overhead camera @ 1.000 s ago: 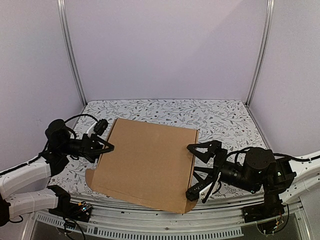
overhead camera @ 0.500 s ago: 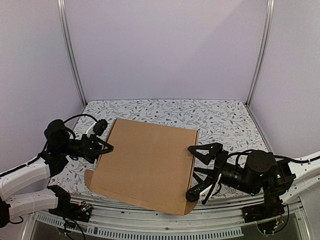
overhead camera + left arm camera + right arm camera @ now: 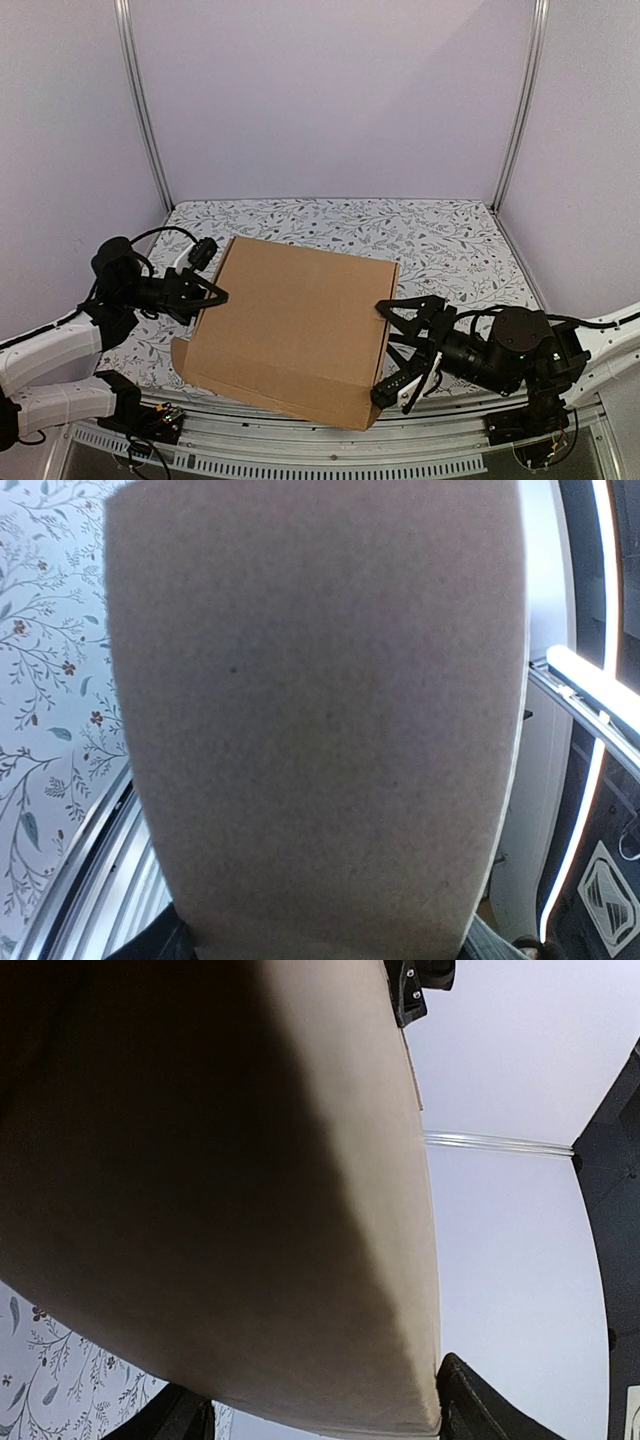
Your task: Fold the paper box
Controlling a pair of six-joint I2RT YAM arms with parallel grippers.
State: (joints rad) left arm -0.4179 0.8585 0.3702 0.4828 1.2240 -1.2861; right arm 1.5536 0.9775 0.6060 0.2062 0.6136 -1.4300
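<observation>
The paper box (image 3: 295, 320) is a plain brown cardboard slab held tilted above the table, its front edge near the rail. My left gripper (image 3: 210, 288) is shut on its left side; in the left wrist view the cardboard (image 3: 315, 710) fills the space between the fingers (image 3: 165, 945). My right gripper (image 3: 383, 350) straddles the box's right side, its jaws open and wide. In the right wrist view the box's shaded side (image 3: 230, 1210) sits between the jaws, and one finger (image 3: 470, 1400) touches its corner.
The table wears a floral cloth (image 3: 450, 240). Metal frame posts (image 3: 140, 110) (image 3: 520, 110) stand at the back corners, with pale walls behind. A metal rail (image 3: 300, 440) runs along the near edge between the arm bases.
My right gripper's jaws have narrowed around the box's right side, and that arm has shifted slightly. The left arm and the box have hardly moved.
</observation>
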